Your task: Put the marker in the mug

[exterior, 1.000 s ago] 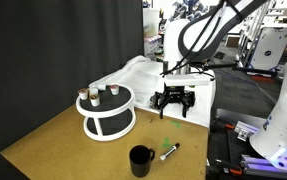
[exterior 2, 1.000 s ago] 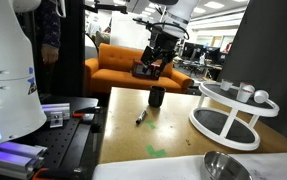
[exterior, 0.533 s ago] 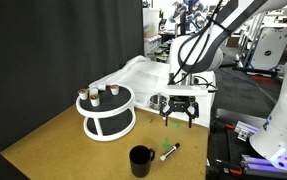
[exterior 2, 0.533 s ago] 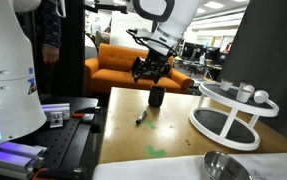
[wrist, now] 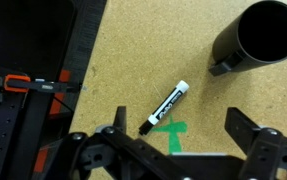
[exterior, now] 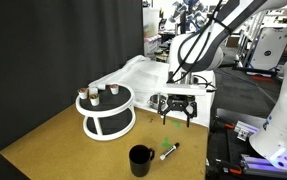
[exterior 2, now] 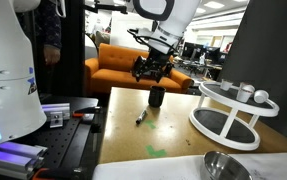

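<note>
The marker (wrist: 167, 106), white with a dark end, lies flat on the wooden table beside a green tape cross. It shows in both exterior views (exterior: 169, 151) (exterior 2: 141, 117). The black mug (wrist: 258, 35) stands upright and apart from the marker, also in both exterior views (exterior: 140, 160) (exterior 2: 156, 97). My gripper (wrist: 178, 140) (exterior: 176, 120) (exterior 2: 146, 78) is open and empty. It hangs above the table, a little off from the marker.
A white round rack (exterior: 107, 112) (exterior 2: 228, 113) with small items on top stands on the table. A shiny metal bowl (exterior 2: 226, 167) sits near one table corner. A white cloth (exterior: 133, 75) lies behind the gripper. Black equipment borders the table edge (wrist: 43, 60).
My gripper has come down and shifted slightly toward the marker and mug, still open. The marker and mug have not moved.
</note>
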Controlling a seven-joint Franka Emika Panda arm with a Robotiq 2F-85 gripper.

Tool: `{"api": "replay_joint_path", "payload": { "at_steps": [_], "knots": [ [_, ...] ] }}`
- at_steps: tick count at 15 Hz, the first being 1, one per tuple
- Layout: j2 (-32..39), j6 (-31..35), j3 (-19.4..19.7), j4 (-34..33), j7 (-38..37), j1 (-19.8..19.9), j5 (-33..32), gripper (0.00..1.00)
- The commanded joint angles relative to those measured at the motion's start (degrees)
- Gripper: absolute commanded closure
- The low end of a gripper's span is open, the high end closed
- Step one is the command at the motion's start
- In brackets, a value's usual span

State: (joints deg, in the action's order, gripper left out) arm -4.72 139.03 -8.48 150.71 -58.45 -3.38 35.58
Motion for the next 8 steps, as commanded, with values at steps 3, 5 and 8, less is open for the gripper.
{"api": "replay_joint_path", "payload": {
  "at_steps": [3,5,8],
  "knots": [
    [4.9,15.7,-0.3,1.3,-3.4,-3.1,12.5,0.0],
    [7.0,20.5,-0.4,1.9,-3.4,-3.8,17.3,0.0],
    [9.6,25.0,-1.0,2.4,-3.4,-4.0,22.3,0.0]
  ]
}}
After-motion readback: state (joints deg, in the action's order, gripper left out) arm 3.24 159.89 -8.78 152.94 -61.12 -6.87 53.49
